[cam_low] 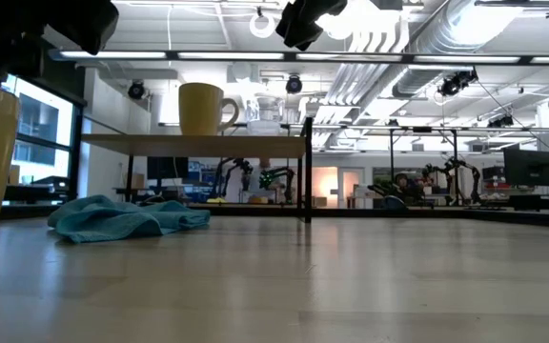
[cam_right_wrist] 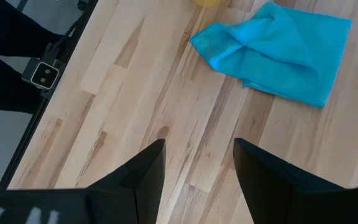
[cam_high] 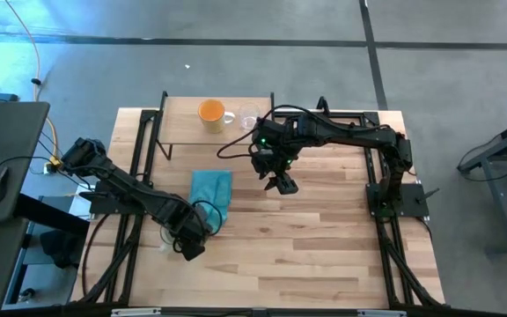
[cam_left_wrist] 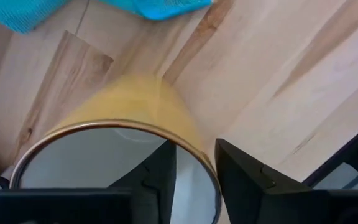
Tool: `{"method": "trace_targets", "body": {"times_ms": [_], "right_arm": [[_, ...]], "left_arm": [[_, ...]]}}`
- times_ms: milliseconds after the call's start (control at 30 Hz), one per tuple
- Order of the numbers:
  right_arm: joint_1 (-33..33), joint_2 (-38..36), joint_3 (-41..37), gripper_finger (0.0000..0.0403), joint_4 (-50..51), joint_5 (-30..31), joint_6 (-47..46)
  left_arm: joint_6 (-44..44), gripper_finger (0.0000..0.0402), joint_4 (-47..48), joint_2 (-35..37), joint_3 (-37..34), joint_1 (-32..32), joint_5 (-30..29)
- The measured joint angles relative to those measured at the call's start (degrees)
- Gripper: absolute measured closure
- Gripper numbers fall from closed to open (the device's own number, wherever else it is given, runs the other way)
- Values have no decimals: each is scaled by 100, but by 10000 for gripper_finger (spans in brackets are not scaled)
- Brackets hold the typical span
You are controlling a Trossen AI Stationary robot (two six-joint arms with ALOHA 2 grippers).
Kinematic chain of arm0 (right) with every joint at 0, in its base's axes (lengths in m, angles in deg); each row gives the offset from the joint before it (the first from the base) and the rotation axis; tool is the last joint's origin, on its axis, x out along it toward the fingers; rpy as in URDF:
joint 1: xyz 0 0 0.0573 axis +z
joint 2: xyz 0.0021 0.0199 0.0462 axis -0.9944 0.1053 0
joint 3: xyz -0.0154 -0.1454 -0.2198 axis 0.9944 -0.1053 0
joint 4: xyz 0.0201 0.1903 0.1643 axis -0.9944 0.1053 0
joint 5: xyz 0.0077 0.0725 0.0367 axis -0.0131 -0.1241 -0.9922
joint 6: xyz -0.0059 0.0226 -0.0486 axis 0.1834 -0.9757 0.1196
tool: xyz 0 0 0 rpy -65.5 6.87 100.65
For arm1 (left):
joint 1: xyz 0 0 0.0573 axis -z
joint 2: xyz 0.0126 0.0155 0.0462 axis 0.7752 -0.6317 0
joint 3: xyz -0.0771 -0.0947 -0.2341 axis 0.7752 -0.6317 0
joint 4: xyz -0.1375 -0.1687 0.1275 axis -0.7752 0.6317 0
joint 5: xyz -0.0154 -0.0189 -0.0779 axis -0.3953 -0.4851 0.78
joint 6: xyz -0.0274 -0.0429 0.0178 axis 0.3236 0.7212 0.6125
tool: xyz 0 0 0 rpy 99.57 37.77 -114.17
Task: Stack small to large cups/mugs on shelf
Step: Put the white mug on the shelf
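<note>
Yellow mug [cam_left_wrist: 114, 162] rim sits between left gripper [cam_left_wrist: 194, 171] fingers, jaws prob. loosened; right gripper [cam_right_wrist: 197, 165] open, empty.

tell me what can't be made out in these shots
- Yellow mug: high view, hidden under the left gripper; low view, cut by the left edge.
- Left gripper's fingers straddle the mug's rim; actual contact unclear.
- Clear glass cup on the shelf: too faint to read details.
- Right gripper: low view, cropped at top.
</note>
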Motion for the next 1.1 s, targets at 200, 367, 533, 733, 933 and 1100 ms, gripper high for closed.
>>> {"method": "trace_targets", "body": {"times_ms": [200,367,533,733,933,1100], "right_arm": [[2,0,0,222,1,0,0],[2,0,0,222,1,0,0],[2,0,0,222,0,2,9],[2,0,0,222,-1,2,17],[2,0,0,222,-5,2,17],[2,0,0,222,-25,4,3]], "left_arm": [[-32,374,172,2,0,7,-148],[-166,383,257,14,9,-3,-199],[-287,394,311,17,13,0,-243],[-497,398,886,-18,164,0,-514],[-759,399,1665,-7,584,-7,-839],[-799,399,1761,-7,774,-4,-753]]}}
